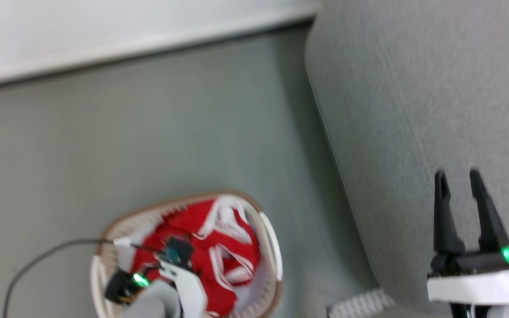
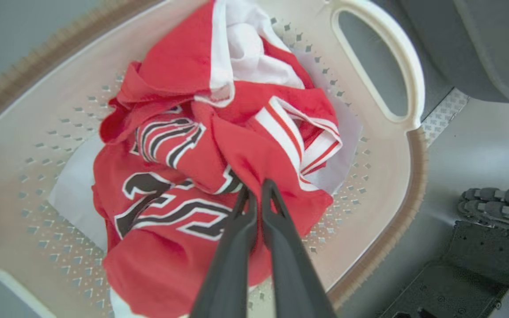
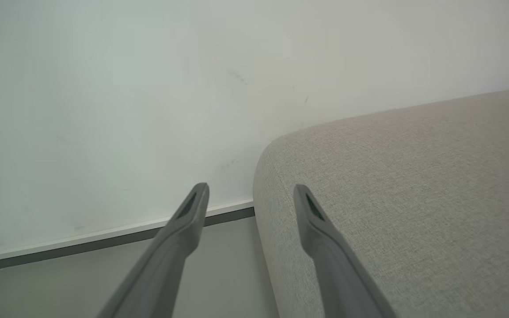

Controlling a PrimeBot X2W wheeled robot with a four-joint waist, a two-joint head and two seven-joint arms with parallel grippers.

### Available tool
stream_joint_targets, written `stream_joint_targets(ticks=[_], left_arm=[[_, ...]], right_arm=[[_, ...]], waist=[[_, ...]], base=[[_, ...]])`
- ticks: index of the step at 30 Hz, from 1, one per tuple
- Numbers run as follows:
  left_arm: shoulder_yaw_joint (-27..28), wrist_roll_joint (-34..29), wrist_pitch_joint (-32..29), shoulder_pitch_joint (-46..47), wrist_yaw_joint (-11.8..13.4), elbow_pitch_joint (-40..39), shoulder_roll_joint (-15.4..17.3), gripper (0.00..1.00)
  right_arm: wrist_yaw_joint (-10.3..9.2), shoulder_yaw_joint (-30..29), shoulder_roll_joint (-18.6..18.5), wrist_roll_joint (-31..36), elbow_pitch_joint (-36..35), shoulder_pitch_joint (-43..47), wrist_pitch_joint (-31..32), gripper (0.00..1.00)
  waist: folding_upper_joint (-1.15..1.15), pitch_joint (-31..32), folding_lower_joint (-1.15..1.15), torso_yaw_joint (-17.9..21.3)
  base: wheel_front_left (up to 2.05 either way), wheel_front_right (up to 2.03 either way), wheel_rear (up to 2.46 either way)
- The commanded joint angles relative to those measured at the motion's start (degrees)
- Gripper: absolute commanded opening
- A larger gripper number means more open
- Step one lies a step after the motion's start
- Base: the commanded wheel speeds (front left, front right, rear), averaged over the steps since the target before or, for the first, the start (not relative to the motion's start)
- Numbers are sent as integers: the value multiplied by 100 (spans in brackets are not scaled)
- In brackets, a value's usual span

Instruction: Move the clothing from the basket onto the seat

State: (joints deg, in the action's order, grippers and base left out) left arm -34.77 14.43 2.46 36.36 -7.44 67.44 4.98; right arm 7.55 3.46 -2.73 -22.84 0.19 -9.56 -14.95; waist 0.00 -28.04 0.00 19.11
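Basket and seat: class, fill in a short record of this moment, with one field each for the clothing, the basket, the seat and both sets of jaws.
clothing: red with white trim and lettering, bunched inside the basket
basket: white, brown-rimmed, on the floor, left of the seat
seat: grey fabric, no clothing on the part in view
left jaws: shut on a fold of the clothing
right jaws: open, holding nothing, over the seat
task: not yet done
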Motion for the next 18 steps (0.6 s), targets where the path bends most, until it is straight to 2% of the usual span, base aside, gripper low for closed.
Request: stream_joint_targets(ticks=[1, 5, 11, 14, 18], left_arm=[[-95, 184, 94, -247, 2, -143, -40, 0], [-368, 735, 220, -734, 2, -663, -77, 0], [-496, 1373, 403, -1402, 2, -1509, 150, 0], [-442, 1498, 475, -1636, 6, -1991, 281, 0], [-316, 1571, 583, -1922, 210, -2788, 457, 0]], right_arm=[[-12, -67, -21, 104, 77, 193, -17, 100], [-12, -233, -23, 242, 188, 654, -17, 100], [-12, -376, -59, 363, 244, 1159, -17, 100], [-12, -437, -95, 393, 210, 1291, -18, 100], [-12, -487, -141, 430, 171, 1377, -17, 100]], waist=[[0, 1078, 0, -542], [0, 1864, 0, -875], [0, 2661, 0, -1209], [0, 2870, 0, -1337], [0, 3055, 0, -1478]], base=[[0, 0, 0], [0, 0, 0], [0, 0, 0], [0, 0, 0], [0, 0, 0]])
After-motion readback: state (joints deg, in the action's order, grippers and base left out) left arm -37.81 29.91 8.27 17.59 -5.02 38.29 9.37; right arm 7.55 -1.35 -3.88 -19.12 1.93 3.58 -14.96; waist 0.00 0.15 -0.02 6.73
